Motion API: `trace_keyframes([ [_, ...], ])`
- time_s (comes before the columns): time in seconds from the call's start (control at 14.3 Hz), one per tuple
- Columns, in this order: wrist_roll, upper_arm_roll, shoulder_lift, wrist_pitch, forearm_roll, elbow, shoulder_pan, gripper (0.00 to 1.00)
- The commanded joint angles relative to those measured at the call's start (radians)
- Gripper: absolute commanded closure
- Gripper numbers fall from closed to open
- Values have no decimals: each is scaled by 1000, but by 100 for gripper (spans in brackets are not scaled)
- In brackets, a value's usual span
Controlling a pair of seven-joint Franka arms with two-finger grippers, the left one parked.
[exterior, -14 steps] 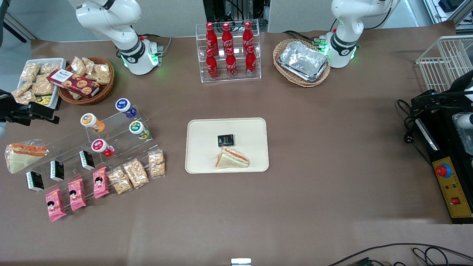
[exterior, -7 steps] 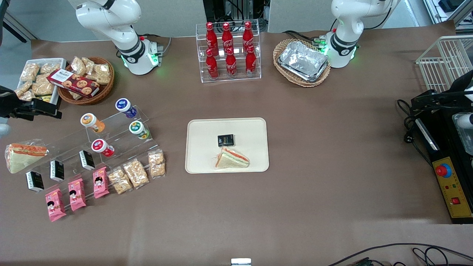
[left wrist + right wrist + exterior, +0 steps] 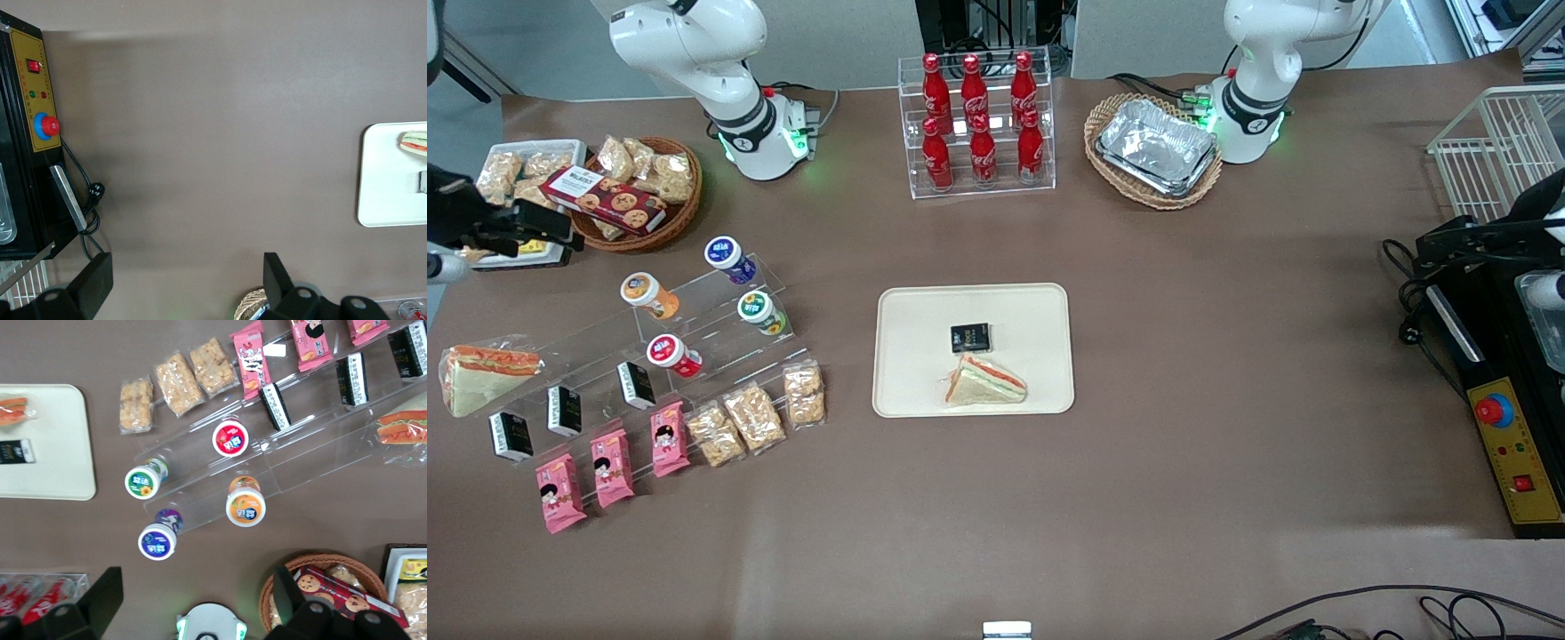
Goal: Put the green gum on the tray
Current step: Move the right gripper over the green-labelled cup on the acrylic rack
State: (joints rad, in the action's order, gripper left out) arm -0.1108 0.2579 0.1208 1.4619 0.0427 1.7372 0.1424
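Note:
The green gum (image 3: pixel 757 308) lies on a step of a clear stepped rack (image 3: pixel 694 333), its green-rimmed white lid (image 3: pixel 143 481) facing up. It lies nearer the front camera than the blue-lidded bottle (image 3: pixel 724 252). The cream tray (image 3: pixel 925 356) sits mid-table holding a wrapped sandwich (image 3: pixel 986 381) and a small black packet (image 3: pixel 970 337); its corner also shows from the wrist, tray (image 3: pixel 50 460). My gripper (image 3: pixel 534 233) hangs at the working arm's end of the table, over the white snack tray, well apart from the gum. In the right wrist view the gripper (image 3: pixel 198 593) is open and holds nothing.
Orange-lidded (image 3: pixel 639 290) and red-lidded (image 3: pixel 663 349) bottles share the rack with black packets. Pink and nut snack packs (image 3: pixel 751 416) lie nearer the camera. A wicker basket of snacks (image 3: pixel 636 191), a cola rack (image 3: pixel 978 120) and a foil-tray basket (image 3: pixel 1154 149) stand farther back.
My gripper has moved farther from the front camera, from beside the rack to over the white snack tray. Nothing on the table has shifted.

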Motion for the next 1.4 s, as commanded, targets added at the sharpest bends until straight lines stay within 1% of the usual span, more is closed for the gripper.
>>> trace_keyframes([
  [0.0, 16, -52, 192, 151, -60, 279, 19, 0],
  [0.07, 34, -55, 227, 181, -60, 341, 20, 0],
  [0.21, 52, -97, 263, 230, -60, 438, 20, 0],
  [0.42, 57, -143, 260, 248, -47, 499, 34, 0],
  [0.63, 57, -144, 287, 339, -44, 593, 49, 0],
  [0.77, 57, -144, 287, 388, -44, 620, 63, 0],
  [1.12, 57, -144, 269, 503, -43, 674, 63, 0],
  [1.26, 57, -144, 252, 524, -41, 674, 63, 0],
  [1.33, 57, -143, 240, 538, -24, 674, 63, 0],
])
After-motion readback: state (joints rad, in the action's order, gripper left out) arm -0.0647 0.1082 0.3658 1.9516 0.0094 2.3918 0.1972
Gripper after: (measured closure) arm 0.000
